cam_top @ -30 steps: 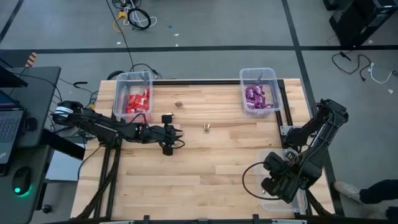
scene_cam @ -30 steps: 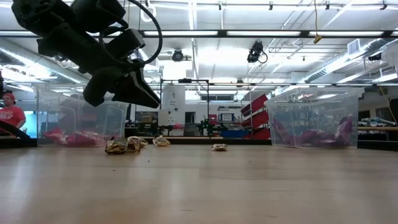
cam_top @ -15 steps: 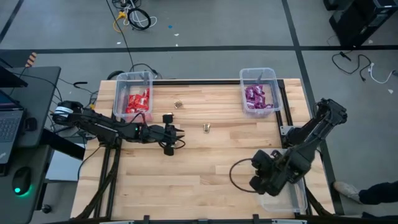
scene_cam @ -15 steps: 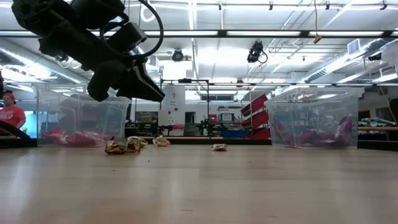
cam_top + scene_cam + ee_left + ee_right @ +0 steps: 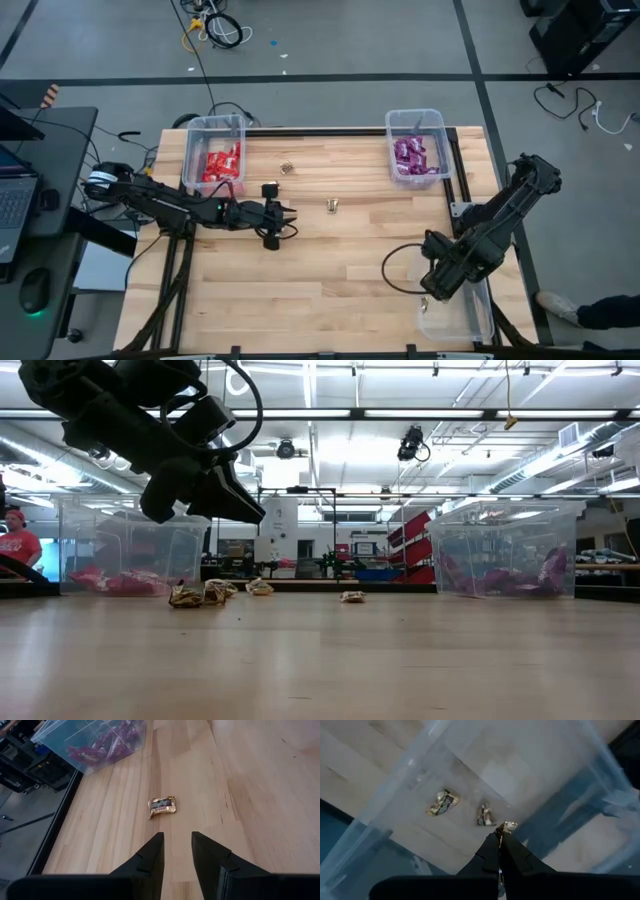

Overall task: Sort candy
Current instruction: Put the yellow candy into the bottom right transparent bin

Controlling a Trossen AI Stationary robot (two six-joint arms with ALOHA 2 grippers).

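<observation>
Two pincers are at work over the table. The right gripper [image 5: 501, 836] has its fingers pressed together on a gold foil candy [image 5: 507, 826], pinched at the very tips, and hangs above a clear bin [image 5: 470, 765] at the table's near right corner. Two more gold pieces [image 5: 441, 803] lie on that bin's floor (one crumpled wide, the other smaller, just beside the held one in the right wrist view). From above, the right gripper [image 5: 432, 289] sits at the inner edge of this bin [image 5: 470, 322].

The left gripper [image 5: 176, 849] hovers above the wood with its fingers parted by a narrow gap and nothing between them. A single gold-wrapped candy [image 5: 162, 805] lies on the table [image 5: 260, 790] ahead of it; in the high view this piece [image 5: 332, 206] rests mid-table, with another [image 5: 287, 168] nearer the far edge.

Beyond these, red packets [image 5: 220, 163] fill the far left bin [image 5: 213, 124] and purple packets [image 5: 410, 156] fill the far right bin [image 5: 416, 116]. At table height, several gold pieces [image 5: 200, 594] show below the left gripper [image 5: 238, 507].
</observation>
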